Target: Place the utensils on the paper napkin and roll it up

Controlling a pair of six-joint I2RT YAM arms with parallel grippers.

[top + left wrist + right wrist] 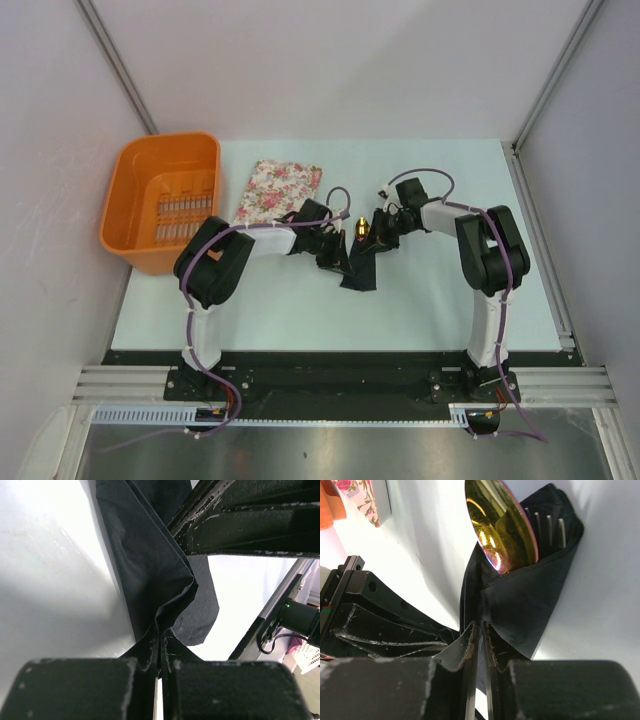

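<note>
The black paper napkin (362, 265) lies folded on the table between both arms, wrapped round the utensils. A shiny gold spoon head (500, 527) and silver fork tines (549, 527) stick out of its open top; the gold head also shows in the top view (361, 228). My left gripper (161, 647) is shut on a pinched fold of the napkin (150, 570). My right gripper (481, 630) is shut on the napkin's edge (520, 600) from the other side. The utensil handles are hidden inside the napkin.
A pink-and-white floral box (280, 190) lies behind the left gripper. An orange basket (165, 200) stands at the table's far left. The two grippers are close together over the middle of the table (450, 300).
</note>
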